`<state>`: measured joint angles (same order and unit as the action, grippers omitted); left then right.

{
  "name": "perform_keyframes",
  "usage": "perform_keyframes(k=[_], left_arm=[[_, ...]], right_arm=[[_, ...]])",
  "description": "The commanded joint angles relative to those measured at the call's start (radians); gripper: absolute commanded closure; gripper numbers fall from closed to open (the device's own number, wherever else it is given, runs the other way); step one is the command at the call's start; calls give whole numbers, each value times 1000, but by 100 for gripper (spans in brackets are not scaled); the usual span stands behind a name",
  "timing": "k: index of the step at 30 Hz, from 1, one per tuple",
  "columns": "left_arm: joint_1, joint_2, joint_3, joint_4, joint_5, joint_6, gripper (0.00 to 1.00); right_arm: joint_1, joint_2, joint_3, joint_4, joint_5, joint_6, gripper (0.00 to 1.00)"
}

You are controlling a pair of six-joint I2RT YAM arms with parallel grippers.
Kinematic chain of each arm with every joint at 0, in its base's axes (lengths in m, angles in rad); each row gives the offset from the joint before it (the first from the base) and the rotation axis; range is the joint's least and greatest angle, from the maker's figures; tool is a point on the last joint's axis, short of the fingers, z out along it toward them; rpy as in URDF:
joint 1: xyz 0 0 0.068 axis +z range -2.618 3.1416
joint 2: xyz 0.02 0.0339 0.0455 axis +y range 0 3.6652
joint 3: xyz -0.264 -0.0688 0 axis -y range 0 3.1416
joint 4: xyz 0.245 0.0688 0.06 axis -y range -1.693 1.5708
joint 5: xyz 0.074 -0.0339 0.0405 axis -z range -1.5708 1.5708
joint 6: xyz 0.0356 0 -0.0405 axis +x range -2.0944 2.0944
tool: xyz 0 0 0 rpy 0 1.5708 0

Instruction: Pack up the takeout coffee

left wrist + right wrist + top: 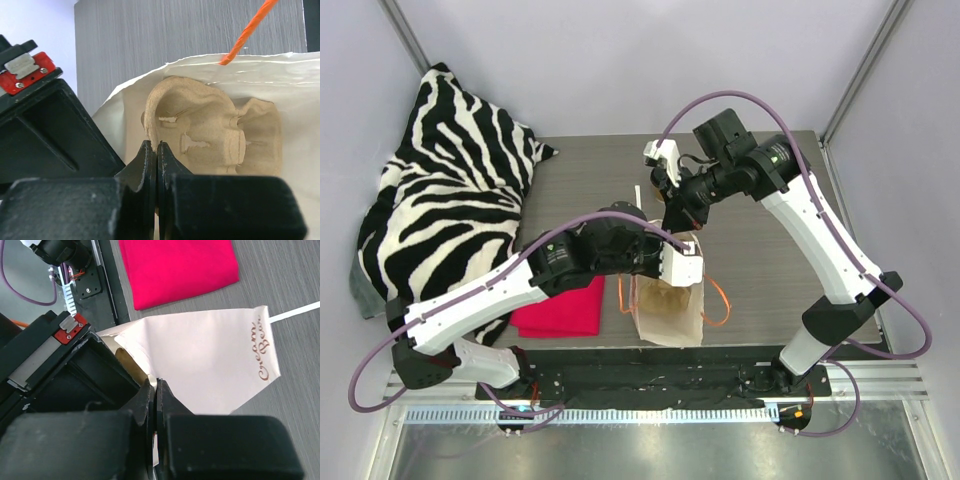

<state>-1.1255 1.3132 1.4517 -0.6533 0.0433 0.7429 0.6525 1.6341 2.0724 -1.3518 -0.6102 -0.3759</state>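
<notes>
The pale paper bag [670,312] with orange handles [721,300] stands open near the table's front edge. The tan pulp carrier [210,135] sits inside it, its cup wells empty. My left gripper [156,146] is shut on the carrier's rim, at the bag's mouth [685,265]. My right gripper [156,382] is shut on the bag's top edge, its printed side [210,355] below it; from above it sits at the bag's far rim [675,228]. The brown cup with the black lid is partly visible behind my right gripper.
A folded red cloth [560,308] lies left of the bag, also in the right wrist view [180,270]. A zebra-striped pillow [450,190] fills the left side. A thin white strip [295,314] lies on the table behind the bag.
</notes>
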Motion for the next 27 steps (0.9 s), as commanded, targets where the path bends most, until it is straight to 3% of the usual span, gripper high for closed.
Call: perform_keyframes(k=[1, 9, 27], left_arm=[[1, -25, 79, -9, 44, -13, 100], [1, -29, 136, -66, 44, -28, 100], [0, -40, -149, 121, -16, -13, 100]], right_arm=[[3, -14, 51, 5, -2, 45, 99], [4, -29, 25, 5, 3, 86, 99], [6, 0, -54, 37, 12, 178, 99]])
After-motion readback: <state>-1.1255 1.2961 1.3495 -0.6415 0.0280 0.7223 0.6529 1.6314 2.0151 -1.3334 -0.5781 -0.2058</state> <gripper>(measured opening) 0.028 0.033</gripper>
